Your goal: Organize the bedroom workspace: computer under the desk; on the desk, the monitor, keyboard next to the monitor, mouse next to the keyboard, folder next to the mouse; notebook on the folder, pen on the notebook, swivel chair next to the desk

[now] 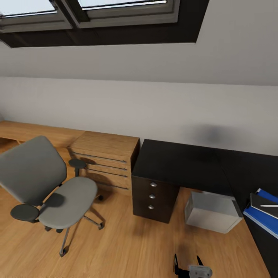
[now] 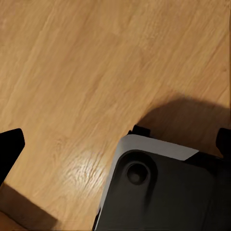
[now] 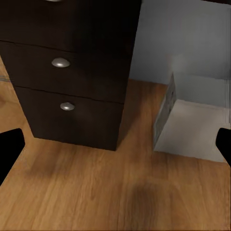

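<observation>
Computer [image 1: 213, 211] is seen on the plank floor [image 1: 135, 247] under the black worktop [image 1: 181, 162], beside its drawers [image 3: 67, 86]. Both tools are spread open, empty. Folder [image 1: 266, 216] lies on the worktop's right wing. Swivel chair [image 1: 46, 185] stands apart, left.

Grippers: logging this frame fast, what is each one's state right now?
Left gripper: jaws open, holding nothing.
Right gripper: jaws open, holding nothing.
</observation>
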